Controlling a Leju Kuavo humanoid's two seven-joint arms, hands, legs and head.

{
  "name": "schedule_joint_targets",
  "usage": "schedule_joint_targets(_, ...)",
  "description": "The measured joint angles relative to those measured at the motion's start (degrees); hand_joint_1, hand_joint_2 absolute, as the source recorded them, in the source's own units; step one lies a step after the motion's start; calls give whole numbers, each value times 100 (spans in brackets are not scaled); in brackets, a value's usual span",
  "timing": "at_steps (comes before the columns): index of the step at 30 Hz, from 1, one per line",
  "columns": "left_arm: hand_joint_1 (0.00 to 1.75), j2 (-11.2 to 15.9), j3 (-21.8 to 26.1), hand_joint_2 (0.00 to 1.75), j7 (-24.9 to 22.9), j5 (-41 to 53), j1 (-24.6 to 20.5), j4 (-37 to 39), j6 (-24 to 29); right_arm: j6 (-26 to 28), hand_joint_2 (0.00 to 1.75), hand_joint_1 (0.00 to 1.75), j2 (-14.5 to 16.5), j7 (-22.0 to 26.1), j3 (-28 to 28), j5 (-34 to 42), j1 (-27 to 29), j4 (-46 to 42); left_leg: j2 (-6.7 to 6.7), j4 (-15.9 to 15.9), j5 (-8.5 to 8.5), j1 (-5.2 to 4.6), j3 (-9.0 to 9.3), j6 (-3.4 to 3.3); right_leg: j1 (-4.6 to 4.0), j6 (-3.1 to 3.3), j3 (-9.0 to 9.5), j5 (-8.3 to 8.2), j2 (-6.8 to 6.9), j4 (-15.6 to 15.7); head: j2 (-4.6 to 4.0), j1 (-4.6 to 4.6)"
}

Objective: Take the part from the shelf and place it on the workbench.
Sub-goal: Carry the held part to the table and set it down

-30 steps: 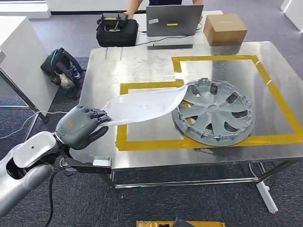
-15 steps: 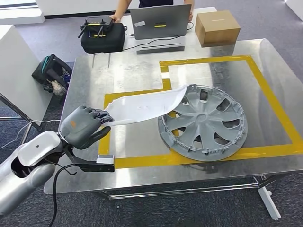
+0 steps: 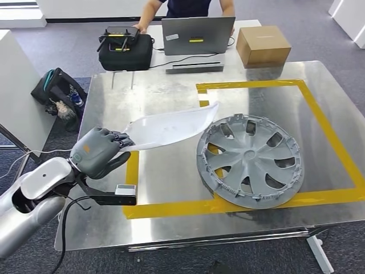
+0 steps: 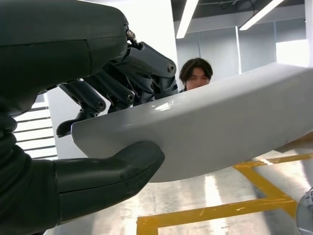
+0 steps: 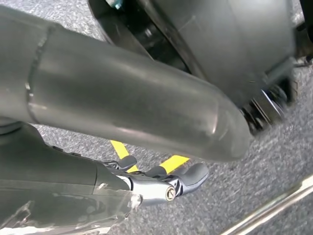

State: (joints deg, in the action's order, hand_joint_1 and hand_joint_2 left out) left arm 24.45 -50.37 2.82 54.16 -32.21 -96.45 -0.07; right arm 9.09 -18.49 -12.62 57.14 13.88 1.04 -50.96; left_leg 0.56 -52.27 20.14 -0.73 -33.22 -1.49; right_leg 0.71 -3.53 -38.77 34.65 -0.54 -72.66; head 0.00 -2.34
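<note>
1. Left hand (image 3: 95, 153) grips the near end of the white panel (image 3: 172, 127): fingers (image 4: 122, 73) curled over the top, thumb underneath.
2. Panel held above the metal counter (image 3: 172, 171), far tip over the yellow tape (image 3: 206, 206), near the hubcap (image 3: 250, 161).
3. Right hand (image 5: 162, 183) hangs over the carpet, fingers loosely extended, holding nothing.

Silver arm (image 3: 39, 188), dark grey robot hand (image 3: 97, 153) w/ black cable (image 3: 64, 228)
</note>
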Motion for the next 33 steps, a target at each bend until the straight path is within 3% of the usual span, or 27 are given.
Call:
schedule_joint_targets(1, 175, -2, -3, 175, -1, 0, 8, 4, 0, -2, 0, 0, 0, -1, 1, 0, 3, 1, 5, -14, 28, 2, 21, 9, 2, -6, 6, -168, 2, 144, 0, 1)
schedule_joint_targets(3, 175, -3, -3, 175, -1, 1, 14, 6, 0, -2, 0, 0, 1, -1, -1, 0, 2, 2, 15, -71, 102, 7, 63, 53, 19, -29, 291, -672, 22, 928, 0, -2)
schedule_joint_targets(5, 175, 2, 3, 175, -2, 3, 11, 7, -1, 0, 0, 0, 6, -2, -4, 1, -2, 2, 23, -160, 188, -13, 72, 103, 40, -2, 554, -967, 28, 1490, 0, 6)
schedule_joint_targets(8, 175, 2, 8, 175, -3, 3, 10, 8, -2, -1, 0, 0, 11, -3, -3, 1, -2, 3, 27, -227, 236, -30, 45, 137, 41, 108, 586, -999, 7, 1532, 0, 15)
schedule_joint_targets(10, 175, 1, 14, 175, -7, 2, 13, 8, -1, 0, 0, 0, 13, -3, -5, -4, 0, 2, 19, -391, 359, -15, -29, 195, 53, 164, 591, -992, -2, 1525, 0, 18)
schedule_joint_targets(11, 175, 2, 20, 175, -10, 2, 13, 8, 1, 3, 0, 0, 13, -3, -8, -6, 1, 2, 13, -638, 500, -3, -149, 235, 66, 191, 600, -987, -5, 1531, 0, 22)
schedule_joint_targets(13, 175, 3, 30, 175, -20, 2, 18, 9, 3, 12, 0, 0, 11, -3, -13, -8, 3, 2, 0, -1442, 849, 29, -567, 296, 70, 229, 610, -964, -7, 1538, 0, 32)
schedule_joint_targets(14, 175, 4, 31, 175, -23, 2, 28, 10, 3, 15, 0, 0, 11, -3, -14, -9, 5, 2, -5, -1819, 962, 45, -789, 308, 70, 238, 616, -950, -7, 1539, 0, 30)
schedule_joint_targets(15, 175, 5, 30, 175, -24, 2, 39, 10, 3, 17, 0, 0, 11, -3, -14, -9, 7, 2, -8, -2033, 973, 55, -937, 309, 70, 241, 627, -936, -6, 1538, 0, 31)
schedule_joint_targets(16, 175, 6, 29, 175, -24, 2, 48, 10, 4, 19, 0, 0, 11, -3, -14, -9, 10, 2, -10, -2016, 863, 60, -973, 300, 70, 239, 647, -919, -7, 1538, 0, 31)
schedule_joint_targets(17, 175, 7, 32, 175, -24, 2, 53, 10, 5, 20, 0, 0, 11, -3, -14, -9, 12, 1, -10, -1770, 651, 60, -887, 280, 70, 232, 677, -900, -8, 1539, 0, 30)
schedule_joint_targets(19, 175, 7, 44, 175, -27, 1, 52, 10, 9, 27, 0, 0, 11, -3, -15, -11, 12, -2, -10, -945, 183, 44, -516, 216, 61, 205, 736, -853, -16, 1540, 0, 29)
schedule_joint_targets(20, 175, 7, 53, 175, -32, 2, 49, 10, 15, 31, 0, 0, 11, -5, -17, -13, 10, -4, -10, -601, 70, 32, -357, 185, 54, 181, 746, -830, -22, 1538, 0, 29)
schedule_joint_targets(22, 175, 4, 67, 175, -58, 9, 61, 10, 39, 43, 0, 0, 11, -18, -30, -16, 14, -7, -9, -306, 67, 7, -229, 154, 47, 120, 742, -799, -28, 1550, 0, 26)
schedule_joint_targets(24, 175, 3, 88, 175, -112, 60, 90, 10, 75, 62, 0, 0, 8, -46, -45, -17, 27, -8, -9, -269, 99, 11, -218, 131, 53, 54, 750, -782, -23, 1586, 0, 23)
schedule_joint_targets(26, 175, -4, 120, 175, -169, 143, 101, 10, 120, 85, 0, 0, 0, -66, -51, -19, 39, -20, -10, -235, 109, 30, -176, 86, 51, 8, 655, -644, -4, 1394, 0, 9)
schedule_joint_targets(29, 44, -11, 141, 175, -222, 260, 126, 19, 170, 126, 0, 0, -15, -80, -61, -20, 60, -52, -11, -225, 155, 18, -132, 12, 38, -1, 68, -142, 10, 302, 0, -9)
schedule_joint_targets(30, 0, -16, 141, 175, -234, 303, 149, 23, 186, 138, 0, 0, -20, -84, -66, -20, 75, -55, -9, -227, 170, 4, -126, -5, 32, -1, -124, -54, 10, -22, 0, -9)
schedule_joint_targets(31, 0, -23, 140, 131, -243, 346, 173, 26, 207, 145, 0, 0, -24, -87, -72, -20, 91, -55, -1, -231, 185, -8, -116, -14, 27, 2, -231, -70, 10, -164, 0, -11)
schedule_joint_targets(32, 0, -32, 139, 87, -255, 385, 194, 27, 229, 150, 0, 0, -26, -89, -78, -20, 103, -55, 8, -239, 202, -17, -100, -15, 22, 10, -219, -205, 10, -74, 0, -10)
schedule_joint_targets(33, 0, -39, 140, 44, -271, 408, 207, 28, 246, 155, 0, 0, -28, -89, -84, -20, 110, -56, 17, -251, 223, -23, -75, -8, 18, 22, -91, -432, 10, 238, 0, -12)
